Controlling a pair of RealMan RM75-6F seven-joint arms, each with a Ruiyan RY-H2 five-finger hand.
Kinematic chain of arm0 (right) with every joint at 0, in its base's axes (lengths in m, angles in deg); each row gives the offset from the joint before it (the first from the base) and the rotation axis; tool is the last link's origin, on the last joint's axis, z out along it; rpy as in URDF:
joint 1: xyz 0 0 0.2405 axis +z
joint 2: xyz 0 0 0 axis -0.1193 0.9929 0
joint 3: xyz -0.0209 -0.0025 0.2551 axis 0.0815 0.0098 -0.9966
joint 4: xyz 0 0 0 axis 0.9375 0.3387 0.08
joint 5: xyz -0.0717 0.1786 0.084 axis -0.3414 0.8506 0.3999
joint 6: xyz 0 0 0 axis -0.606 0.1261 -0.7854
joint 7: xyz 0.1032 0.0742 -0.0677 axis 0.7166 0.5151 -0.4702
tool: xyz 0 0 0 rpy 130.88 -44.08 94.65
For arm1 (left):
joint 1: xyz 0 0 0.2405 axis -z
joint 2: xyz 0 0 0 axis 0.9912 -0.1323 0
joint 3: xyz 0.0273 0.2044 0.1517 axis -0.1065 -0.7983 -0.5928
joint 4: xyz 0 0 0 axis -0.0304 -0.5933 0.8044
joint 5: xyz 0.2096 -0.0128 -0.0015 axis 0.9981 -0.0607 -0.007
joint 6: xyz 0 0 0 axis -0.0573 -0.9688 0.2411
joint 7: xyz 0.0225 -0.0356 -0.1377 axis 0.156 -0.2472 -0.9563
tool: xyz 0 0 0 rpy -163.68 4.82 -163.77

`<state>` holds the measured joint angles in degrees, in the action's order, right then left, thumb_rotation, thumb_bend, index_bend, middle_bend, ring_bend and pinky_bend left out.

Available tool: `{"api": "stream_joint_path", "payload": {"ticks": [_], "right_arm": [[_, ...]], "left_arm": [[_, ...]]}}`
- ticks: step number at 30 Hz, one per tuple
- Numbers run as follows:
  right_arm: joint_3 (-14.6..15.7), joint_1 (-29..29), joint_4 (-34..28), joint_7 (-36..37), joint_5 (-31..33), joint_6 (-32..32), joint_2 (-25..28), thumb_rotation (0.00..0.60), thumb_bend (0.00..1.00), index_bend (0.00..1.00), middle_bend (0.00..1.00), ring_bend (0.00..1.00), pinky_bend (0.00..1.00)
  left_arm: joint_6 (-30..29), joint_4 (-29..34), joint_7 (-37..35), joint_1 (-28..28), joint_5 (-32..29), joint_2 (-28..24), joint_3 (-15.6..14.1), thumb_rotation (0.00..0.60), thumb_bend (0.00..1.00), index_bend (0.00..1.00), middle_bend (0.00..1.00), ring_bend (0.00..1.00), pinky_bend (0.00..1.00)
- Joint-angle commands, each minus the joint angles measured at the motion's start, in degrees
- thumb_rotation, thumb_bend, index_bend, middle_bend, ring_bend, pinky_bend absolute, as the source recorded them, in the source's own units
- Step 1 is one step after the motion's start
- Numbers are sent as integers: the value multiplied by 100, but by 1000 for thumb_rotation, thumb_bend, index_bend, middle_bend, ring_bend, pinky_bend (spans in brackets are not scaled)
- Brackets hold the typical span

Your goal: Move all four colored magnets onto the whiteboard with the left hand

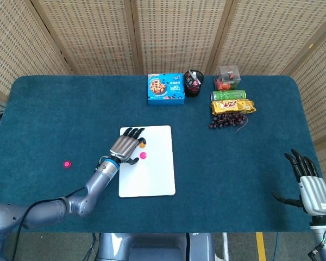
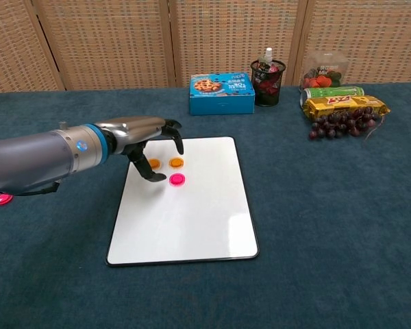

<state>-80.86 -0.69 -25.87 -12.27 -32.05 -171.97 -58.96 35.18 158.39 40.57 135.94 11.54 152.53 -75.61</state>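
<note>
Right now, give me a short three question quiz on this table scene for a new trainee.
1. How many magnets lie on the whiteboard?
2. True or false: the left hand grips the pink magnet.
3. Where is the last magnet? A on the cookie box, B on the cloth left of the board, C by the grapes.

Key: 1. Three: two orange magnets, one pink. 2. False, it holds nothing. 3. B.

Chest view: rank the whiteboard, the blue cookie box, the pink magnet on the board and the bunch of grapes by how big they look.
1. whiteboard
2. blue cookie box
3. bunch of grapes, close to the box in apparent size, so their order is unsure
4. pink magnet, nearer the camera than the box and grapes
</note>
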Motion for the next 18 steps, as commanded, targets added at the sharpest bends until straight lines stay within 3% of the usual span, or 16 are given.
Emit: {"api": "stream_joint_path", "payload": {"ticks": [1, 5, 8, 18], "right_arm": [[2, -1, 4, 6, -5, -1, 4, 600, 156, 0, 0, 0, 0], [9, 1, 5, -8, -17, 0, 4, 600, 156, 0, 0, 0, 0], [14, 0, -4, -41, -25, -3, 0, 600, 156, 0, 0, 0, 0], [10, -10, -58, -149, -9, -24, -16, 600, 156, 0, 0, 0, 0]], "left_arm": [[-242, 542, -338, -313, 356, -557, -88, 600, 319, 273, 0, 0, 0], [-559, 1035, -675, -826, 813, -1300, -445, 600, 318, 273, 0, 0, 0], [-791, 1028, -1046, -1250, 1137, -1691, -756, 600, 317, 273, 0, 0, 0], [-1217, -37, -3067, -2220, 2292, -1871, -1400, 600, 327, 301, 0, 0, 0]]}}
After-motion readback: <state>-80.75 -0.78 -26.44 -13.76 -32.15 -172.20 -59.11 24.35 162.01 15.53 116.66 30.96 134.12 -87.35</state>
